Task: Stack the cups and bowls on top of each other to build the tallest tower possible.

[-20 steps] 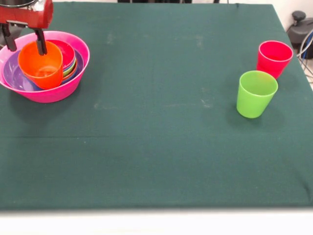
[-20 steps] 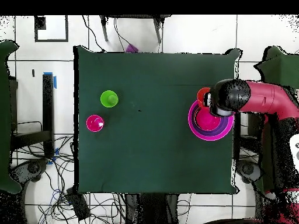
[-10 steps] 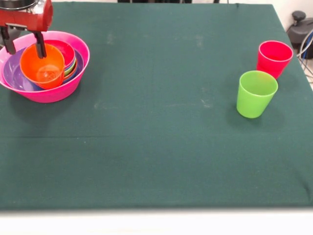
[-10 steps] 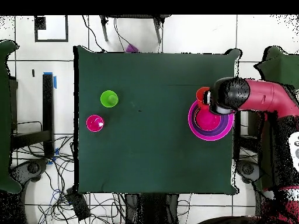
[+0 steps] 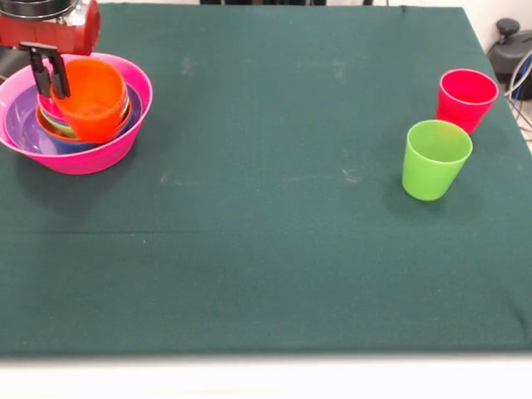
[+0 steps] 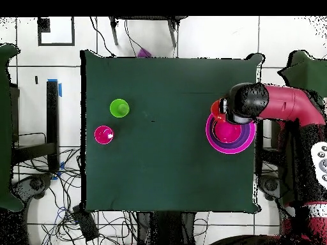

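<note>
gripping the orange cup [image 5: 93, 98] in the bowls [image 5: 79, 150], upper left; pincer [image 5: 48, 73] clamped on its rim; next i'd lift it out.

Glossy plastic cups [image 5: 435, 158] – matt cloth [image 5: 274, 249]

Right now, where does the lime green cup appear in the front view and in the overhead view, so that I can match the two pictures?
Front view: the lime green cup stands right of centre, just in front of the red-pink cup.
Overhead view: it stands on the table's left part, above the red-pink cup.
Shared landmark: the red-pink cup beside it.
</note>
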Controlling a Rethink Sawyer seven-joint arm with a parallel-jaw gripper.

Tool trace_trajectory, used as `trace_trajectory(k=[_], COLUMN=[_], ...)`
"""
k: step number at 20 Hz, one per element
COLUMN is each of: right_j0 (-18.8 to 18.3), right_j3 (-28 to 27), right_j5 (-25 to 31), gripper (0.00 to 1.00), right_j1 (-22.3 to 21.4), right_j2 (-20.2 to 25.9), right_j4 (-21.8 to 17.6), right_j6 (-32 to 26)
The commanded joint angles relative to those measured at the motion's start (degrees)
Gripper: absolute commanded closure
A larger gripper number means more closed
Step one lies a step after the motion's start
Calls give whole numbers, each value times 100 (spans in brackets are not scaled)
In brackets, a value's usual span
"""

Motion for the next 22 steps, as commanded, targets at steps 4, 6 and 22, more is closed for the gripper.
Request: trace_trajectory(k=[4,6,22], right_j0=[194,187,7], right_j3=[-129,-140,641], right_j5=[184,194,1318], gripper=[100,100,100], right_j1=[300,305,-956], right_j2=[144,149,174], right_j4=[-200,-199,387], right_j6=[-1121,-1140,-1475])
